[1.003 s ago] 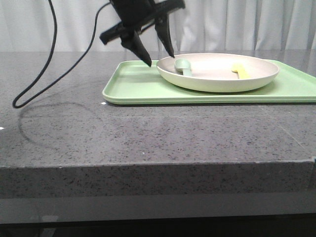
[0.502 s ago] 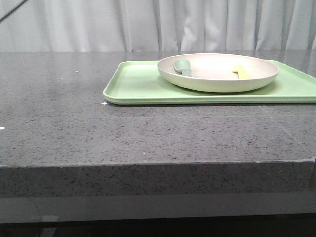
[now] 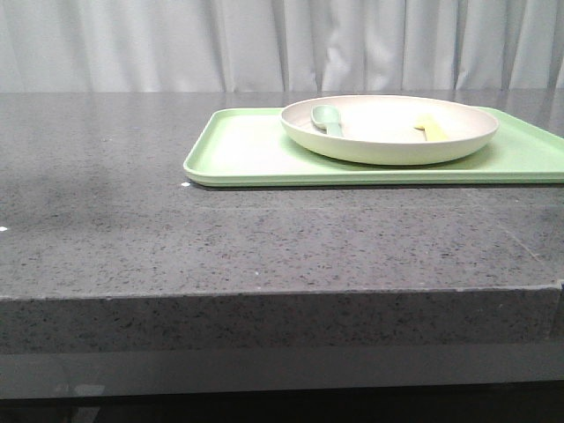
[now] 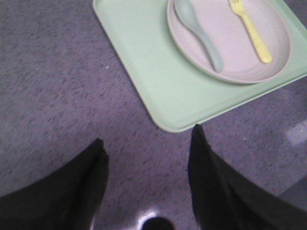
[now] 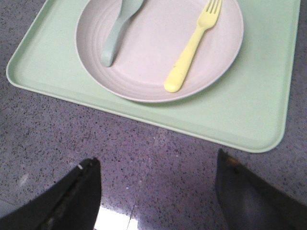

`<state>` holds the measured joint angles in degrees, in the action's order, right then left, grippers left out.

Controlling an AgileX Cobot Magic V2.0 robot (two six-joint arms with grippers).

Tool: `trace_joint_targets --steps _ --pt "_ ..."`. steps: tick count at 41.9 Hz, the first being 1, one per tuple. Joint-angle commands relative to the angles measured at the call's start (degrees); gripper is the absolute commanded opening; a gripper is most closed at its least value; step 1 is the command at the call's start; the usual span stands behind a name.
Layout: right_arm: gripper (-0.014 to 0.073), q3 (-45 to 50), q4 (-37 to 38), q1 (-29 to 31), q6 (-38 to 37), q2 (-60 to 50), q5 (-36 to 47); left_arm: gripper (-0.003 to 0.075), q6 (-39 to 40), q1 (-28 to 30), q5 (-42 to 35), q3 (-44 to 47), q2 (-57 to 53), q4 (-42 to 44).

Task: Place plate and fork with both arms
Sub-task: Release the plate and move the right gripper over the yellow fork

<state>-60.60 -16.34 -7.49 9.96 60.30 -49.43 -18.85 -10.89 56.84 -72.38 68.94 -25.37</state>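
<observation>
Right wrist view: one fork (image 5: 193, 46) lay in one plate (image 5: 158, 81) on one tray (image 5: 249, 105), tines toward 1 o'clock, handle toward 7; one spoon (image 5: 117, 31) alongside. Right gripper (image 5: 158, 191) and left gripper (image 4: 146, 153) were spread, holding nothing.

The front view looks low and level across the dark speckled stone table (image 3: 264, 238). Both wrist views look down, sharing the flat rectangular light green tray (image 4: 144, 62) (image 5: 259, 96).

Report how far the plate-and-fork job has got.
Done, apparently: the plate sits on the green tray, the fork lying in it beside a spoon. In hand: nothing; left gripper and right gripper hang open above the table. Left: seemingly nothing.
</observation>
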Motion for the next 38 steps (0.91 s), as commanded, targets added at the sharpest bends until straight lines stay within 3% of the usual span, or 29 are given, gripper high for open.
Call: trace_joint_targets --steps 1,12,21,38 --pt "0.0500 -4.9 -1.2 -0.5 -0.7 3.5 1.4 0.0378 -2.5 1.9 -5.7 6.4 -8.9 -2.3" --pt "0.0498 -13.9 1.7 -2.7 -7.0 16.4 -2.3 0.0378 -2.5 2.0 -5.8 15.9 -19.2 -1.2" --pt "0.0498 -23.4 8.1 -3.1 -14.2 27.2 -9.5 0.0378 -2.5 2.0 -4.9 16.0 -20.4 0.3" --pt "0.0498 -39.8 8.8 -3.4 -19.7 42.3 -15.8 0.0378 -2.5 2.0 -4.9 16.0 -20.4 0.2"
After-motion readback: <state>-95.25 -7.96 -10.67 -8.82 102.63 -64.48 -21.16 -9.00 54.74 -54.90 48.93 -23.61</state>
